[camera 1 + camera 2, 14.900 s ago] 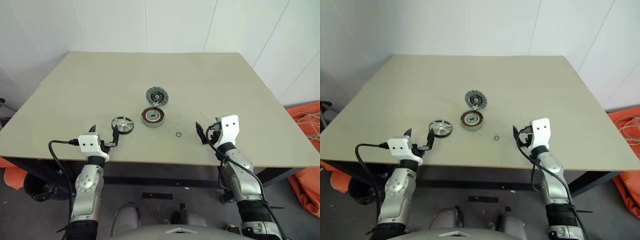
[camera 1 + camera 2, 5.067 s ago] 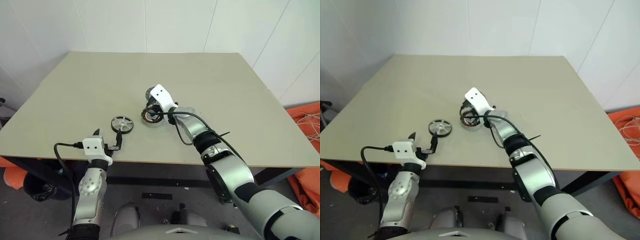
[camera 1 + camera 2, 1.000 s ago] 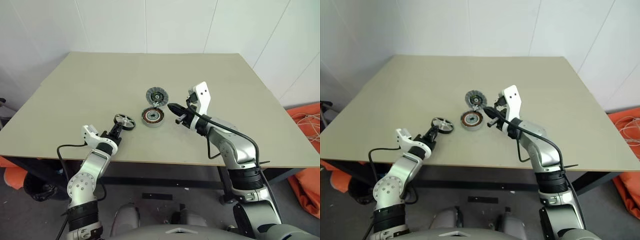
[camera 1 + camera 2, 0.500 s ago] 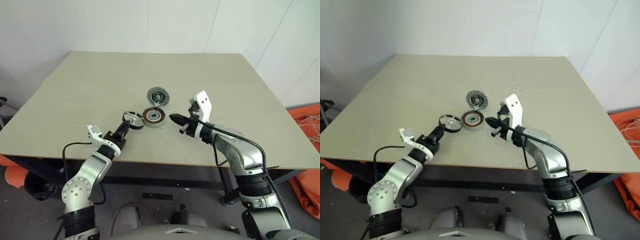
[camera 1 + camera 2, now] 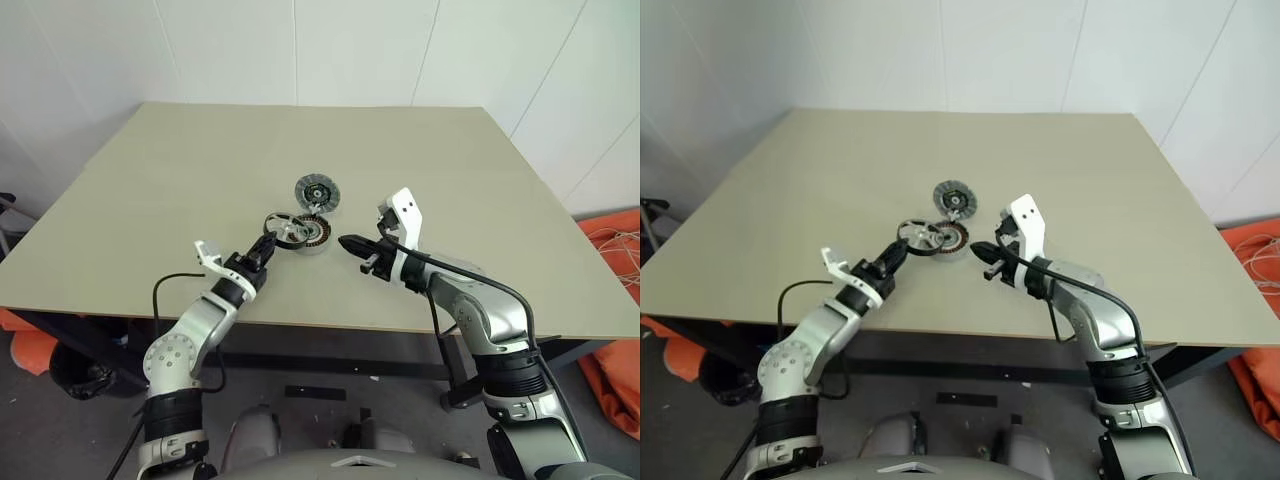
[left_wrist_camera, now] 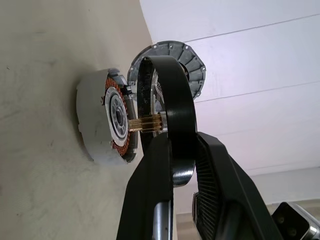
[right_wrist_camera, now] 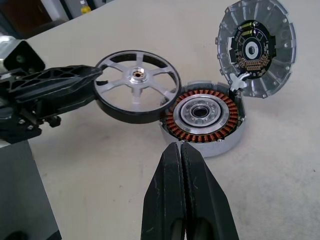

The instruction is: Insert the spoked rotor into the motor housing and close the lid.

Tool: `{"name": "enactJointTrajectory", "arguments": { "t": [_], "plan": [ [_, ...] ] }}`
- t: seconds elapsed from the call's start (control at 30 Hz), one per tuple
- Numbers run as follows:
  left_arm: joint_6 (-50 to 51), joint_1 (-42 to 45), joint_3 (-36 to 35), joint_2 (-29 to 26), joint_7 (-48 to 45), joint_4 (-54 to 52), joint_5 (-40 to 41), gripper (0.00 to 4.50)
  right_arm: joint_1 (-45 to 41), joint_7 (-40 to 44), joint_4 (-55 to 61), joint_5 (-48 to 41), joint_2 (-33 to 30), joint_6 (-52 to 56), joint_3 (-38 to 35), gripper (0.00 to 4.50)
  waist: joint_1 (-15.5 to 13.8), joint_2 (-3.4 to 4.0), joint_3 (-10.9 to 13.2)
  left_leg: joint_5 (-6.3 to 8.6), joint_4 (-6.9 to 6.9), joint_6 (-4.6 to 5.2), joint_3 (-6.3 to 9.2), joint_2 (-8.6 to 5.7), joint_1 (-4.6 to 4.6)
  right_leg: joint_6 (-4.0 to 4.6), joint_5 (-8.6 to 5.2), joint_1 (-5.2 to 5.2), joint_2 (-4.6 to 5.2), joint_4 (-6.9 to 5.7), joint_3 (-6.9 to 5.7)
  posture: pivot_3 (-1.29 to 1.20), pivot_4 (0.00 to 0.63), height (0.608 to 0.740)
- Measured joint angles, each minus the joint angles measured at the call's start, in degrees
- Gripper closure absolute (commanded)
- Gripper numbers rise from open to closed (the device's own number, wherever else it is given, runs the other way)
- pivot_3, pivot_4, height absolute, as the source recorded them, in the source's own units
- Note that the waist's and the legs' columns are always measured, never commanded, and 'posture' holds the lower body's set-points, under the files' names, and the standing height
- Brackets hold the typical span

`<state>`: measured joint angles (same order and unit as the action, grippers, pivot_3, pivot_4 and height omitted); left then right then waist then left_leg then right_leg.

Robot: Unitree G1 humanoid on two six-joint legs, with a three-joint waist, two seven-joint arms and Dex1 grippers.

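The spoked rotor (image 7: pixel 137 85), a silver wheel with a dark rim, hangs just above the table with my left gripper (image 5: pixel 268 240) shut on its rim. Its edge overlaps the left side of the motor housing (image 7: pixel 202 117), a grey cup with copper windings that sits on the table. In the left wrist view the rotor's brass shaft (image 6: pixel 148 123) points at the housing's centre from a short gap. The ribbed lid (image 7: pixel 255 47) stands open at the housing's far edge. My right gripper (image 7: pixel 180 150) is shut and empty, hovering close in front of the housing's right side.
The beige table (image 5: pixel 450 170) has wide bare surface around the parts. Its front edge lies near both arms. An orange cloth (image 5: pixel 610 250) lies on the floor to the right of the table. White walls stand behind.
My left gripper has carried the rotor right and slightly up, from left of the housing to over its left edge, and turned it toward the housing. The right gripper rose a little.
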<state>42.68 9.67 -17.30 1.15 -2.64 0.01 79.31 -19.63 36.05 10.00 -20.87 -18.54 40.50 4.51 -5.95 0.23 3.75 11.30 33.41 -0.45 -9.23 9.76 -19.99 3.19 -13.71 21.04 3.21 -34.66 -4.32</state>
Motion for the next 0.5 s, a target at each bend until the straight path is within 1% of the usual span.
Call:
{"name": "enactJointTrajectory", "arguments": {
  "t": [0.23,0.5],
  "plan": [
    [1.23,4.46,1.5,0.0,-6.57,7.85,-3.44,4.14,0.38,-0.54,0.54,-0.27,0.0,0.19,0.17,4.5,-0.01,0.0,0.0,0.0,-0.01,-0.01,0.01,0.01,0.0,0.0,-0.01,0.0,0.0,0.0,0.0,0.0,0.0,0.74],
    [1.79,6.26,1.25,-0.04,-10.73,12.52,-6.72,4.14,0.39,-1.4,1.63,-0.55,0.0,0.21,0.17,4.5,-0.02,0.0,0.0,0.0,-0.01,-0.01,0.01,0.0,0.0,0.02,-0.01,0.0,0.01,-0.01,0.0,0.0,0.0,0.74]
  ]
}}
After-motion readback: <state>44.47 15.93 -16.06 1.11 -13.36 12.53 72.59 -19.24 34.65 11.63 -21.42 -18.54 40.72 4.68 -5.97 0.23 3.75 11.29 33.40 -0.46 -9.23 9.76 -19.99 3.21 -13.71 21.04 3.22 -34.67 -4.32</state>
